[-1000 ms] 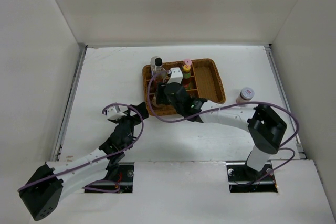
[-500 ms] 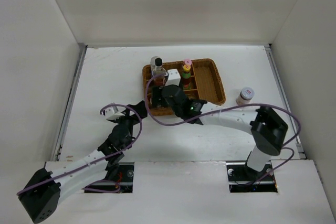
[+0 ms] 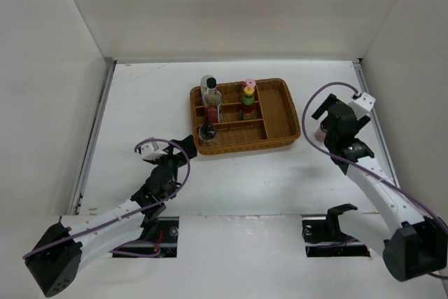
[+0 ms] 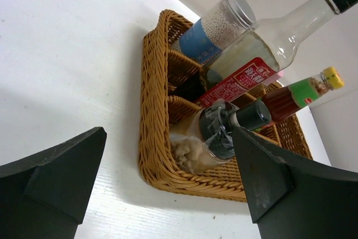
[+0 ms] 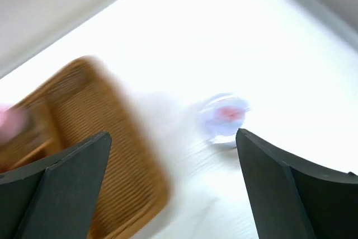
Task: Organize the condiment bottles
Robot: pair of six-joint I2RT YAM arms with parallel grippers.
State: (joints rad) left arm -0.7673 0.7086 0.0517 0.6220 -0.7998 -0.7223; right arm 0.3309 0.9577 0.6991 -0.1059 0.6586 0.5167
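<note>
Found the left gripper [image 4: 168,135] spread wide and empty, aimed at the near left corner of the woven brown wicker tray [image 4: 152,104], just beside it. Saw in that corner compartment a short dark-capped bottle [image 4: 208,137] with pale contents and a grey band at the neck. Found the right gripper [image 5: 172,134] equally wide apart, gripping nothing, above a round clear jar [image 5: 224,117] standing on the white table [image 5: 184,37] just outside the tray's right wall; blurred there. Farther back, inside the tray, noted the tall clear bottle [image 4: 246,62], red label, black cap; the yellow-capped red-green bottle [image 4: 295,94] in the middle row; at the far left corner, a silver-lidded jar [image 4: 219,25] of white beads, blue label.
</note>
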